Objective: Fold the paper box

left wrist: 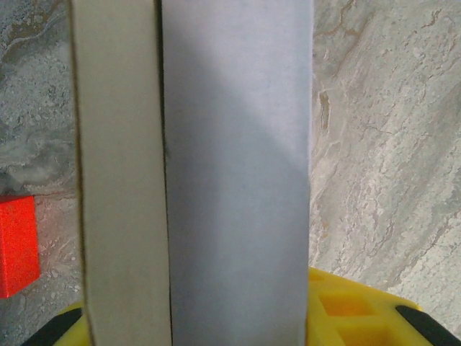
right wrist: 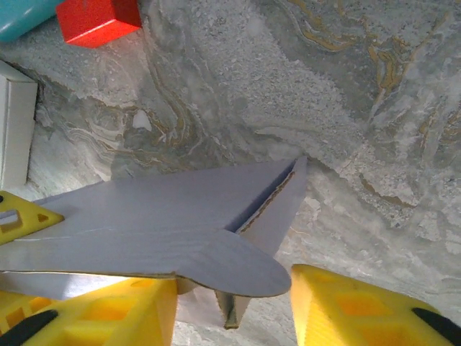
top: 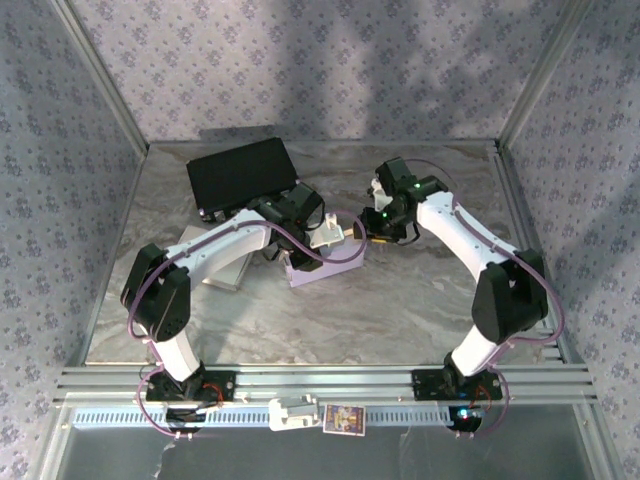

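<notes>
The lavender paper box point(top: 325, 265) lies partly folded in the middle of the marble table. My left gripper point(top: 326, 238) is over its left part. In the left wrist view a lavender panel point(left wrist: 238, 180) and a beige inner face point(left wrist: 119, 180) span the gap, touching both yellow fingers point(left wrist: 360, 310), so my left gripper point(left wrist: 194, 321) is shut on the box. My right gripper point(top: 366, 232) stands at the box's right end. In the right wrist view a rounded flap point(right wrist: 230, 263) lies between the fingers, with its tip near the right finger. The right gripper point(right wrist: 234, 288) is open.
A black case point(top: 240, 175) lies at the back left. A red block point(right wrist: 97, 18), a teal thing point(right wrist: 21, 11) and a white slab point(right wrist: 14, 130) sit near the box. A white sheet point(top: 225, 272) lies under the left arm. Metal frame posts and patterned walls enclose the table.
</notes>
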`<action>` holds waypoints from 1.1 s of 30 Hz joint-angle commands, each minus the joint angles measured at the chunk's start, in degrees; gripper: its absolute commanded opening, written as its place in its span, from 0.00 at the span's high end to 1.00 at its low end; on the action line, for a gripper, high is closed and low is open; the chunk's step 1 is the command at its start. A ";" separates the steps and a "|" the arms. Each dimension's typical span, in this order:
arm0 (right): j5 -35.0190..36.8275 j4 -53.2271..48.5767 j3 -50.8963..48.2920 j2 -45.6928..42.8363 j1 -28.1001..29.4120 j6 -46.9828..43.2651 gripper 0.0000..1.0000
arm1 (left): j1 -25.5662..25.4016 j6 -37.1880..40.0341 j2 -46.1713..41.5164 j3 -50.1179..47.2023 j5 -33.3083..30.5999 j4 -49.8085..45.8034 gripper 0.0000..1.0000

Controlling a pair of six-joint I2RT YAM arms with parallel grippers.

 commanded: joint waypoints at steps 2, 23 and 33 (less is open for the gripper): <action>5.18 -1.83 1.26 2.63 1.31 -2.15 0.63 | 0.22 1.52 0.78 1.31 1.34 -0.99 0.64; 7.19 -8.91 7.11 -3.22 0.33 -21.16 0.54 | 0.33 2.28 1.13 1.84 1.67 -1.40 0.67; 6.60 -10.45 11.55 2.64 1.17 -27.85 0.58 | 0.33 2.38 1.22 2.01 1.72 -1.64 0.67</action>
